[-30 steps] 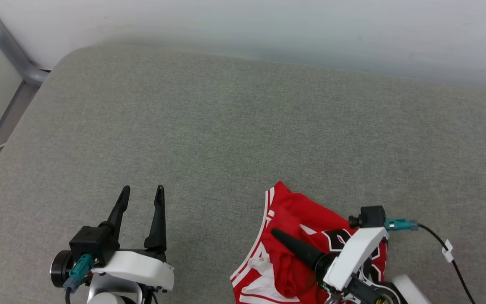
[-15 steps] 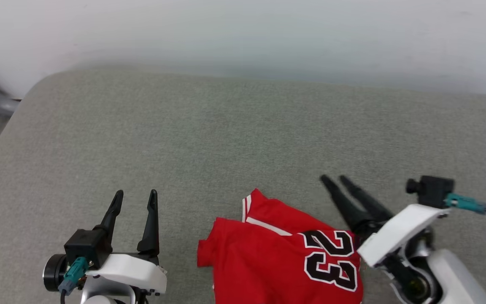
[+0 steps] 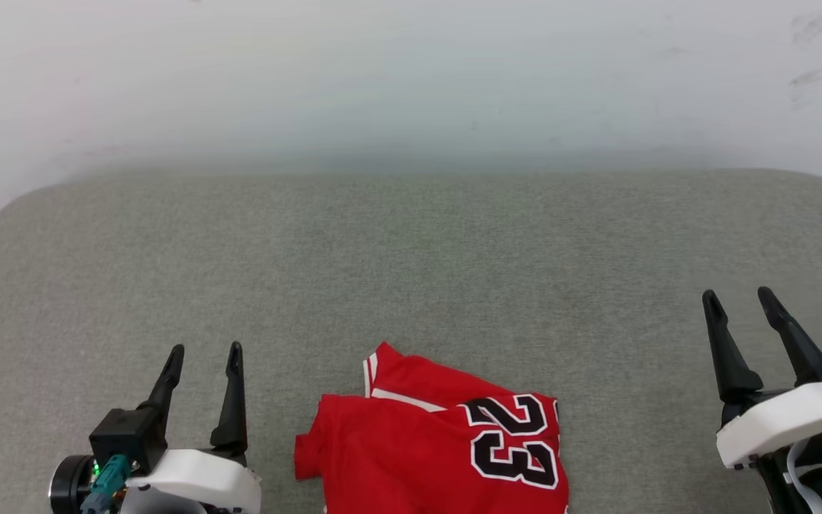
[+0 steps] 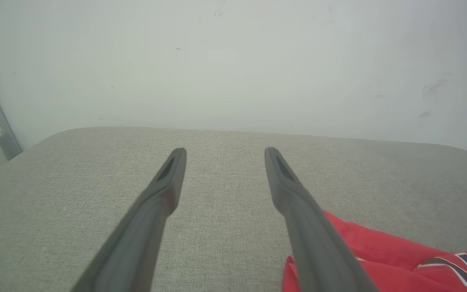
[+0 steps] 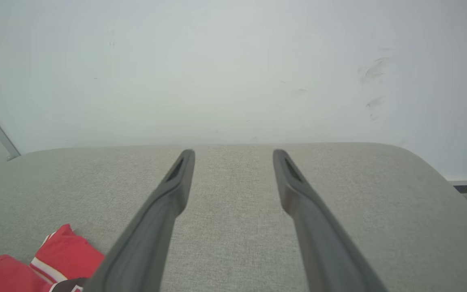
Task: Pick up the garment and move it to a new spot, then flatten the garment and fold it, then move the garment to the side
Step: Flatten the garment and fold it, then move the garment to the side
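The left gripper [image 3: 205, 350] is hovering with its jaws spread wide and gripping nothing, at the near left, close to the left edge of the garment [image 3: 425, 457]. The right gripper [image 3: 738, 296] is likewise showing open, empty jaws at the near right, well apart from the cloth. The garment is lying between them on the near middle of the grey fabric-covered tabletop [image 3: 411, 257]. Its number print is facing up, a striped-trim corner is poking toward the far side, and its near part is running off the head view's bottom edge. It is looking doubled over itself rather than flat. Trouble is likely coming from those layers. A pinch catching only the top layer, or a hidden fold, would be dragging the shirt into a bunch instead of spreading it. Jaws pressing too low could also be snagging the soft tabletop cover.
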Robot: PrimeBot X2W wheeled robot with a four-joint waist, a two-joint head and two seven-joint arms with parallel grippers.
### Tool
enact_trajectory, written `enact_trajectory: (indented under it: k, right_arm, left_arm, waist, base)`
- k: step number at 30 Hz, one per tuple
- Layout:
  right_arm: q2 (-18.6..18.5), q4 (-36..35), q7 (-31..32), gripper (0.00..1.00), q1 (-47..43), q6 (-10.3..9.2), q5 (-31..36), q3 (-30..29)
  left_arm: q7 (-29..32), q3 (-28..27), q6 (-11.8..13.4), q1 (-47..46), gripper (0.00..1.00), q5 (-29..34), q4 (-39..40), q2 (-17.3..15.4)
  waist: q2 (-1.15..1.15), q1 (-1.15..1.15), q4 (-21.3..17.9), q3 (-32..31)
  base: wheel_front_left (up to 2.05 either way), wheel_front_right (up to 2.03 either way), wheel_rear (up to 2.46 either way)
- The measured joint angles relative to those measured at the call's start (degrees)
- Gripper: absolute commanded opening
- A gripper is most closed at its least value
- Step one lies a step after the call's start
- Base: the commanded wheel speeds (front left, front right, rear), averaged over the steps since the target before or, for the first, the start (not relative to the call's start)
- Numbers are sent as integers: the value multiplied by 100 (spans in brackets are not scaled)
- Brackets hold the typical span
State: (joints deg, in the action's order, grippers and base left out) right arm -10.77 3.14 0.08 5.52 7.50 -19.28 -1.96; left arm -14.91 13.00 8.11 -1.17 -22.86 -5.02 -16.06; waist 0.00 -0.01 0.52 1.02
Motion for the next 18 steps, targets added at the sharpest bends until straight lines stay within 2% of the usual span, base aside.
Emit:
enact_trajectory:
  k: [3, 8, 18]
  right_arm:
    - [240, -637, 191, 100, -377, 0, 487, -227]
    - [437, -1235, 377, 100, -870, 0, 839, -221]
    - [642, -1741, 542, 100, -1284, 0, 1072, -37]
  left_arm:
    - [0, -43, 42, 123, 100, -7, 0, -36]
    - [0, -59, 54, 238, 100, -18, -9, -77]
    - [0, -121, 134, 330, 100, -59, -78, -118]
  waist:
    - [0, 0, -129, -120]
    - [0, 0, -216, -224]
    - [0, 0, -243, -265]
  base:
    - [0, 0, 0]
    - [0, 0, 0]
    - [0, 0, 0]
